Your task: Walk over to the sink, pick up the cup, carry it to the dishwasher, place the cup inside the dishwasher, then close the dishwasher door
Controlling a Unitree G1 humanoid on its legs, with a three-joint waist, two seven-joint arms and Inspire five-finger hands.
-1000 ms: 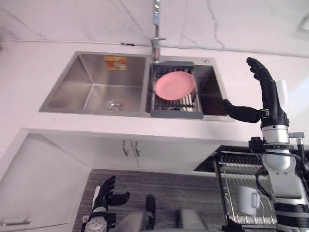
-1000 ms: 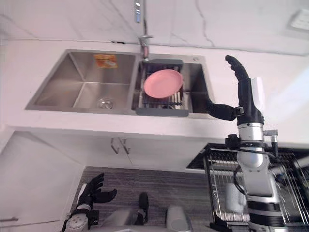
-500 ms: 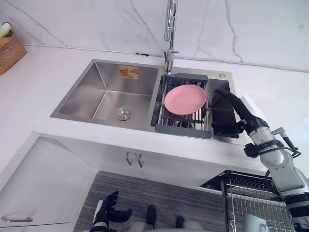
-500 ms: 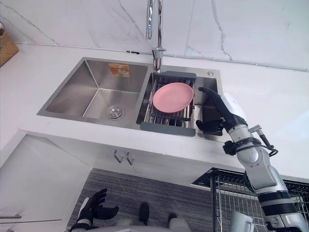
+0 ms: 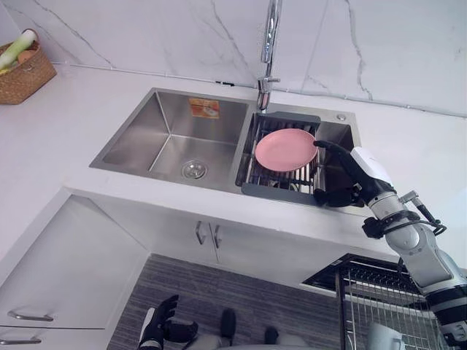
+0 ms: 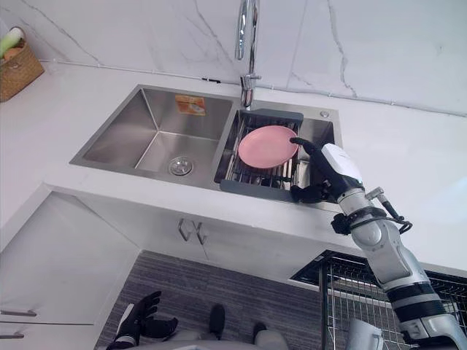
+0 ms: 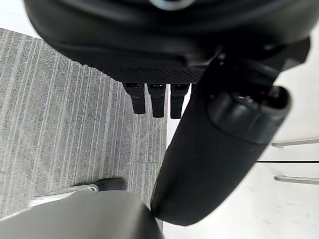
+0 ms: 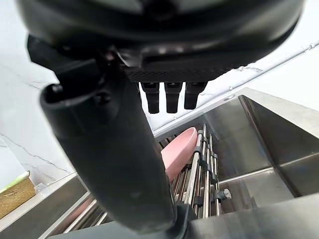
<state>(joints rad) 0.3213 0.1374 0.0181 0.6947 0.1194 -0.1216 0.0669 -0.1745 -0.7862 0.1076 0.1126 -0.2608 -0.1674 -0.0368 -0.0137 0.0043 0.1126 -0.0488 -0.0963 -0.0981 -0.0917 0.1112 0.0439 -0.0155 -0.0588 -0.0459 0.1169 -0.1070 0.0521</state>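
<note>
Cup (image 5: pixel 383 340) sits in the dishwasher rack (image 5: pixel 352 292), down under the right arm. The right hand (image 5: pixel 356 177) hangs empty over the sink (image 5: pixel 168 138), fingers apart.

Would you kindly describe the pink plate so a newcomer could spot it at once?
Find the double steel sink in the white counter. Its right basin holds a dark dish rack; the pink plate rests on it, round and the only pink thing there.
</note>
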